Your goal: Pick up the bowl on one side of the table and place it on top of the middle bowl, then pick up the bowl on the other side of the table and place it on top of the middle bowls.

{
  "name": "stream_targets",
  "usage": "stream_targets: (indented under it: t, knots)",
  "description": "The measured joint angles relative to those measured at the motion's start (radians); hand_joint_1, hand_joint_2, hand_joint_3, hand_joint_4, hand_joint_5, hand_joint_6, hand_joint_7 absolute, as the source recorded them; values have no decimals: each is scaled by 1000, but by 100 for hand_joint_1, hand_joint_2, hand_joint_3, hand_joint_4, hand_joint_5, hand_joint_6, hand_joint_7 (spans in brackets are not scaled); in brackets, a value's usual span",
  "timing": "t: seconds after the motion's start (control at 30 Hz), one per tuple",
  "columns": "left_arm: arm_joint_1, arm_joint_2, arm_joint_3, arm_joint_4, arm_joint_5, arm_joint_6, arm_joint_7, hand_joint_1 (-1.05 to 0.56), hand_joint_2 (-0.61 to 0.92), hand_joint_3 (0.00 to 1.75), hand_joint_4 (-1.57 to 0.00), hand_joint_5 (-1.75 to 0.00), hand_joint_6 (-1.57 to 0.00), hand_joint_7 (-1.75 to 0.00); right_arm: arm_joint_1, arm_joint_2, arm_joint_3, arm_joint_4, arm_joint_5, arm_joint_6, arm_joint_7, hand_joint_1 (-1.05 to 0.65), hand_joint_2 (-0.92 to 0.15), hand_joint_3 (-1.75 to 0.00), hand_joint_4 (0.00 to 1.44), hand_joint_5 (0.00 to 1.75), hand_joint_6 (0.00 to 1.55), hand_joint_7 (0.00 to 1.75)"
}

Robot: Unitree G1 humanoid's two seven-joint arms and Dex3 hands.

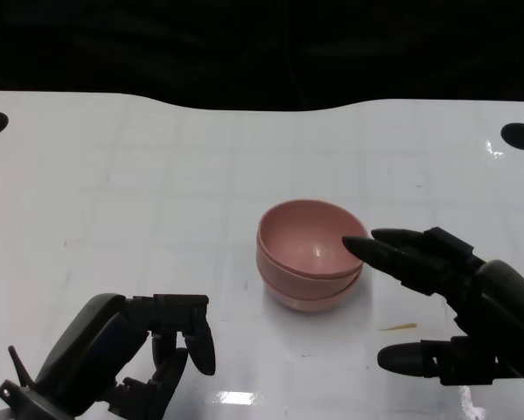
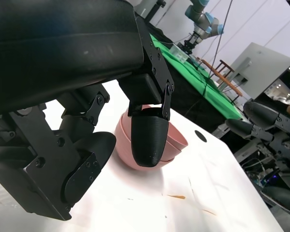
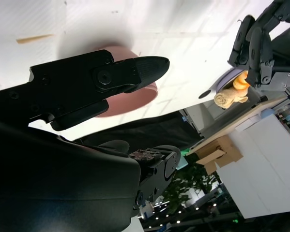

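Lower left of head view: left hand (image 1: 126, 354) curled in, holding nothing, off the table (image 1: 157, 175). Centre: pink stacked bowls (image 1: 307, 254), nested, upright. Lower right: right hand (image 1: 445, 297) spread, empty, fingertips (image 1: 359, 248) at the stack's right rim; contact unclear. A yellowish smear (image 1: 397, 327) lies between its fingers.
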Motion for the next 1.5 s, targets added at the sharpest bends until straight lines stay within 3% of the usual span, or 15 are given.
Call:
stream_targets:
  t: [0.27, 0.3, 0.33, 0.37, 0.47, 0.87, 0.93, 1.03, 1.5]
  knots:
    - [0, 0, 0, 0, 0, 0, 0, 4, 18, 163, -91, -166, -86, -144, 0, 0, -11, -4, 0, 0, 8, -55, -92, -16, 0, 49, 26, 4]
    - [-1, 0, 0, 0, 0, 0, 0, 3, 18, 164, -91, -166, -86, -144, 5, 7, -16, 2, 0, -13, -8, -12, -78, -34, 41, 84, 65, 28]
    - [0, 1, 1, 1, 0, -1, 0, 3, 18, 164, -91, -166, -86, -144, 19, 33, -27, 17, 0, -42, -53, 4, -56, -74, 55, 101, 78, 40]
    - [1, 2, 1, 1, 0, -2, 0, 2, 18, 164, -91, -166, -86, -144, 33, 63, -31, 40, 0, -73, -99, 14, -38, -107, 69, 117, 88, 54]
    - [3, 4, 2, 1, -1, -2, 0, 3, 18, 164, -91, -166, -86, -144, 56, 121, -31, 124, 0, -144, -169, 23, -23, -135, 81, 131, 89, 83]
    - [3, 6, 3, 1, -1, -2, 0, 3, 18, 164, -91, -166, -86, -144, 44, 132, -48, 178, 0, -205, -196, 24, -21, -139, 83, 133, 86, 94]
    - [3, 5, 3, 3, -18, -2, -1, 5, 19, 165, -92, -167, -86, -145, 33, 132, -47, 199, 14, -225, -187, 28, -10, -162, 102, 157, 102, 112]
    - [2, 1, 1, 14, -49, -1, -3, 6, 19, 165, -92, -169, -86, -146, 10, 122, -37, 241, 53, -242, -147, 32, -3, -173, 109, 165, 105, 129]
    - [2, -2, 1, 16, -75, -1, -16, 8, 18, 167, -92, -170, -85, -149, 8, 120, -30, 261, 89, -251, -103, 29, -3, -175, 107, 168, 99, 142]
